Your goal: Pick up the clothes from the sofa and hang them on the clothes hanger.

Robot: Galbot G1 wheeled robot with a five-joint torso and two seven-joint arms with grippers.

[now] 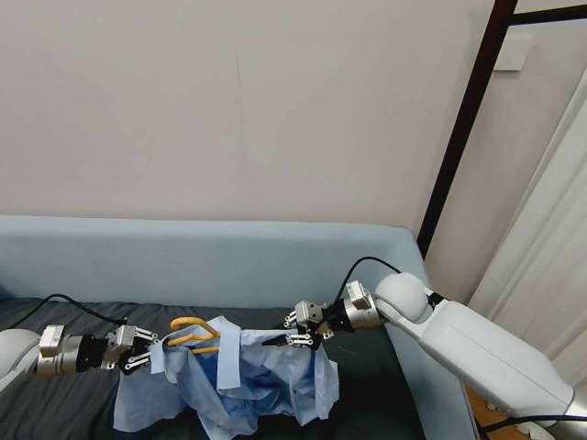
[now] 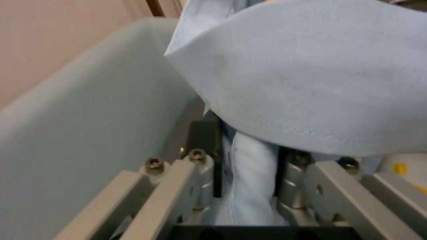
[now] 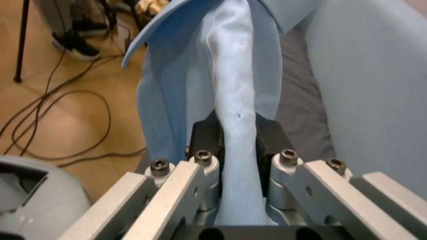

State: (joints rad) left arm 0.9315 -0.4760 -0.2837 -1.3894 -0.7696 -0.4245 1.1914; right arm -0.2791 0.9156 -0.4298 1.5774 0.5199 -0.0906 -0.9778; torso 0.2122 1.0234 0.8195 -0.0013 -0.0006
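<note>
A: How many garments are you counting?

B: One. A pale blue shirt (image 1: 257, 380) is hanging in folds between the two grippers, just above the dark seat of the sofa (image 1: 229, 261).

A: And hangers?

B: One yellow hanger (image 1: 191, 324), sitting at the shirt's left end. The cloth is covering most of it — only a curved bit of yellow is showing, so I cannot tell how far it is sitting inside the shirt.

A: What are the grippers doing?

B: The left gripper (image 1: 147, 354) is reaching in low from the left, close beside the hanger, and its wrist view is showing the fingers opening around a band of blue fabric. The right gripper (image 1: 297, 330) is coming in from the right with its fingers clamping a bunched strip of the same shirt.

A: Anything cut off?

B: The shirt's lower edge is running out of the head view at the bottom, and the left arm is being cropped at the picture's edge. A fold of cloth is blocking much of the left wrist view. A black pole (image 1: 463, 128) is rising beside the sofa's right end — its top is leaving the picture.
</note>
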